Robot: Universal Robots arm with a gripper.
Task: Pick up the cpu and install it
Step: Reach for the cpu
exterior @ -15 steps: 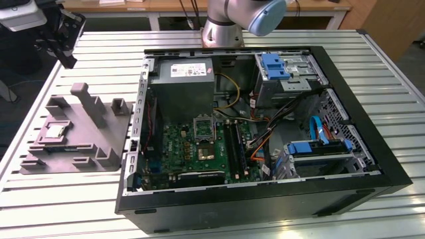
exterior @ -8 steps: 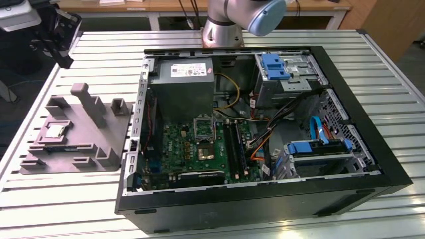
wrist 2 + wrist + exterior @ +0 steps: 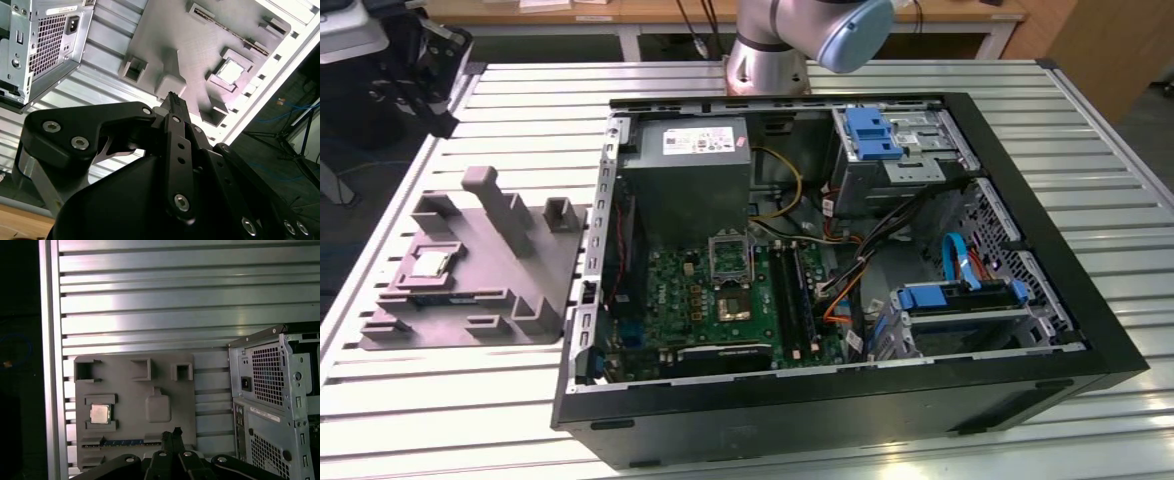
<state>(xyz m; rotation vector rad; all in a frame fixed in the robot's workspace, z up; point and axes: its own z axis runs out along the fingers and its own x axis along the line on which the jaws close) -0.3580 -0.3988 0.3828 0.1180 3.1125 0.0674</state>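
In the first wrist view we see the tool [image 3: 171, 434] closed, its fingertips pressed together with nothing between them, hanging over one edge of the grey tray [image 3: 130, 390]. The cpu [image 3: 99, 413] lies flat in a square recess of that tray, silvery top up, well apart from the tool. Under the tray runs the slatted bench [image 3: 150, 300]. In the exterior view, just beside the tray, the open computer case [image 3: 854, 400] lies on its side. The green motherboard [image 3: 680, 290] sits inside it, farther from the tray.
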